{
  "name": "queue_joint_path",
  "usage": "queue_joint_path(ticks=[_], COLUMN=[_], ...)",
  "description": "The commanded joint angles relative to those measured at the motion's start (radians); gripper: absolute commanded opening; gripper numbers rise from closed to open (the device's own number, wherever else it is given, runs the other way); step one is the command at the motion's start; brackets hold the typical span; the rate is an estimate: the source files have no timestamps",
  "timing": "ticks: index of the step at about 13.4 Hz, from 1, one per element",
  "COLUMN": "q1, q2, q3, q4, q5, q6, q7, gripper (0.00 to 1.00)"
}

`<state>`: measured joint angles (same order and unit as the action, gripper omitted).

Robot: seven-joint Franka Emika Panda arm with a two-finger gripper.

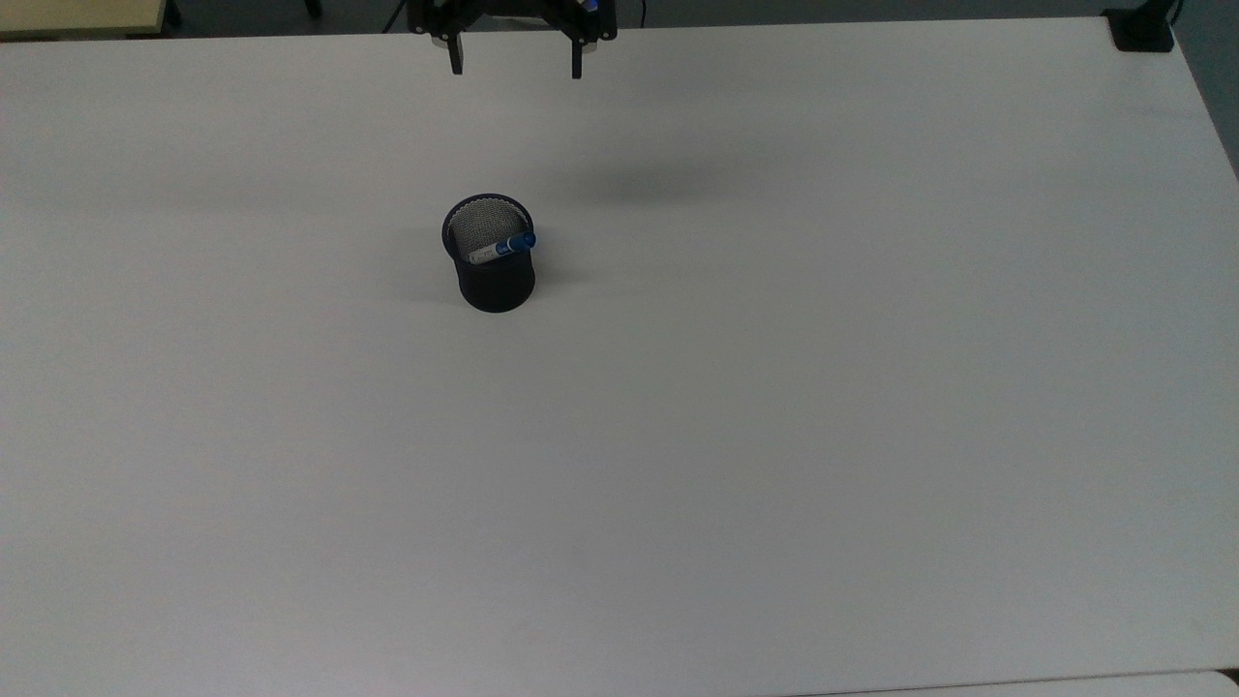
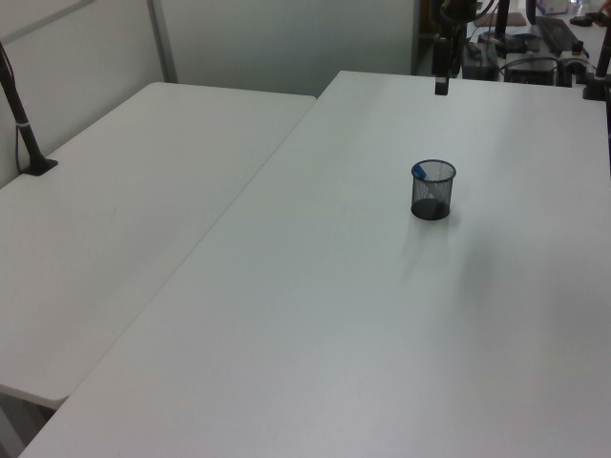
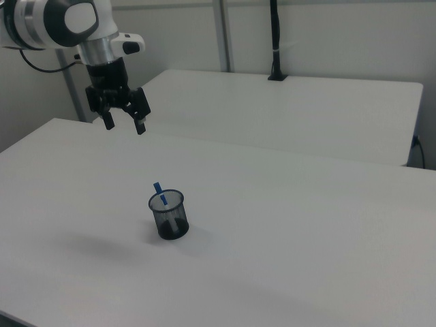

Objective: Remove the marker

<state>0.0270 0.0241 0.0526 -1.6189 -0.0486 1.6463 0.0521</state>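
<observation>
A black mesh cup [image 1: 491,255] [image 2: 432,189] [image 3: 169,214] stands upright on the white table [image 1: 774,387]. The marker [image 1: 501,248] [image 3: 161,193] leans inside it, white barrel down and blue cap poking over the rim. In the left view only a blue bit of the marker [image 2: 418,172] shows at the rim. My gripper [image 1: 515,70] [image 3: 124,125] hangs open and empty high above the table, at the top view's upper edge, well apart from the cup. In the left view the gripper [image 2: 441,86] is seen edge-on beyond the cup.
A second white table [image 2: 115,210] [image 3: 286,109] adjoins this one. A black post [image 2: 21,119] [image 3: 275,41] is clamped to it. A black clamp [image 1: 1140,29] sits at the top view's upper right corner. Cluttered equipment [image 2: 535,52] stands behind the arm.
</observation>
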Motion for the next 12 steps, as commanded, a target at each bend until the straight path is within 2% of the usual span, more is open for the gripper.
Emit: queue_joint_path(ticks=[1,8,10,12], q1=[0.001,-0.019,-0.024,-0.022], q2=[-0.007,0.025,0.036,0.054], q3=[0.0,0.0,0.0,0.0], q4=[-0.006,-0.059,-0.094,-0.142], q5=[0.001,-0.01,-0.03,-0.039], q6=[-0.028,-0.005,0.042,0.114], q7=[-0.015,-0.411,-0.498,-0.523], gripper=[1.0,1.0,1.0,1.0])
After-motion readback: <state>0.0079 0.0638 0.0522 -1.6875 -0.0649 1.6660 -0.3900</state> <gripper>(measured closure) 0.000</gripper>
